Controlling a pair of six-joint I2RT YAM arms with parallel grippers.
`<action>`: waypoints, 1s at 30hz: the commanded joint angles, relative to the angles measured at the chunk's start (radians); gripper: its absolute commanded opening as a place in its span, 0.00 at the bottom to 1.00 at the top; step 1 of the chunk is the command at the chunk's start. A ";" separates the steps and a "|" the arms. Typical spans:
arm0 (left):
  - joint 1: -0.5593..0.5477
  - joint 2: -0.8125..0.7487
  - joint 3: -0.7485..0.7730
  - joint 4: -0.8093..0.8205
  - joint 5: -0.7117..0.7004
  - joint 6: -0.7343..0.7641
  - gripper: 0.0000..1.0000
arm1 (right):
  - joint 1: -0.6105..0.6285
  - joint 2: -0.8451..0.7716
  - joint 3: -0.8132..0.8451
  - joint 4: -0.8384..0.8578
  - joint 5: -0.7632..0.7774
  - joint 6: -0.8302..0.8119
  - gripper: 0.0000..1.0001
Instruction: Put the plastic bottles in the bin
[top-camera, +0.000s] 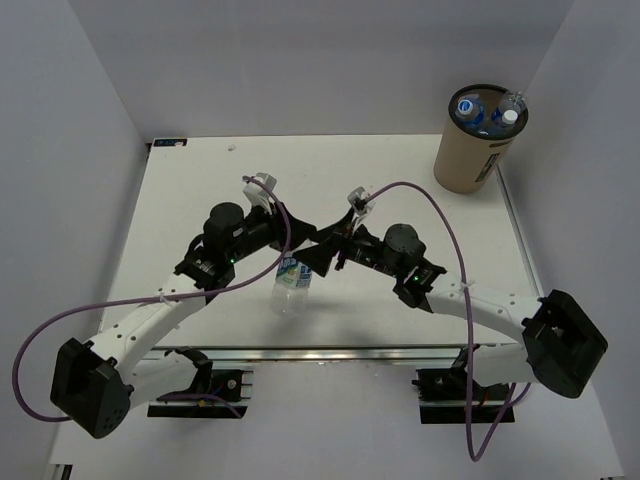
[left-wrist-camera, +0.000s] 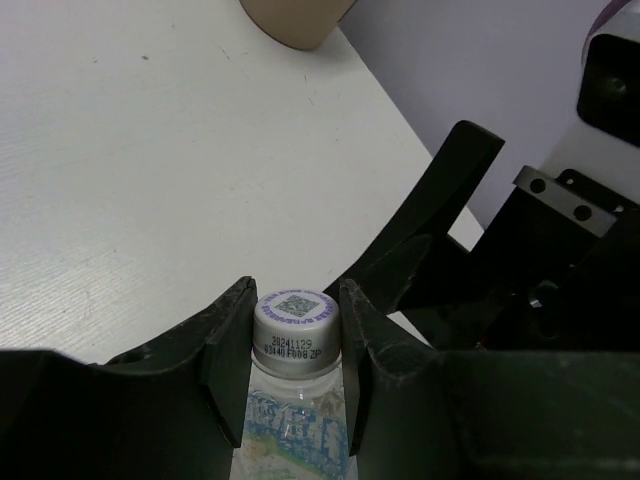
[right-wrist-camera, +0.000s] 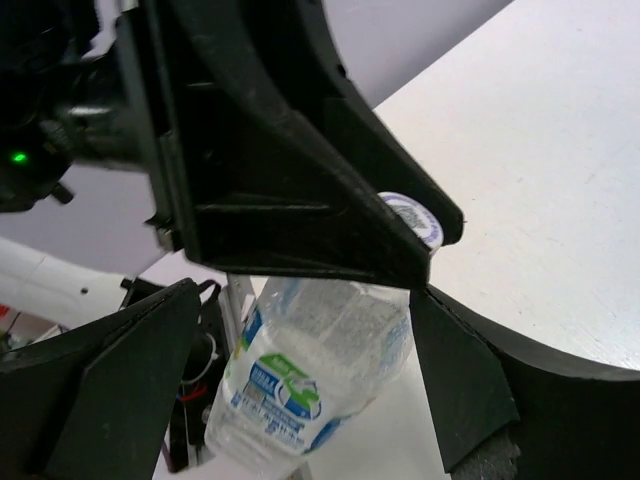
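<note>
While cap-pinched in L gripper (left-wrist-camera: 295, 305), bottle (right-wrist-camera: 320, 370) nr table (top-camera: 200, 190) front edge.

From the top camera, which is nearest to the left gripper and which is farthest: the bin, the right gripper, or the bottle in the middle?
1. Bottle: clamped in the left gripper itself, mid-table.
2. Right gripper: just to its right, open around that bottle.
3. Bin: far back right corner, well away.
</note>
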 joint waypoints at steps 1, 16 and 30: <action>-0.036 -0.015 0.031 0.005 -0.047 0.001 0.00 | 0.025 0.032 0.014 0.102 0.109 0.013 0.89; -0.050 -0.057 0.032 0.028 -0.070 -0.027 0.00 | 0.035 0.081 0.035 0.085 0.034 -0.012 0.60; -0.050 0.029 0.189 -0.143 -0.249 -0.004 0.98 | -0.041 -0.031 0.048 -0.112 0.219 -0.058 0.10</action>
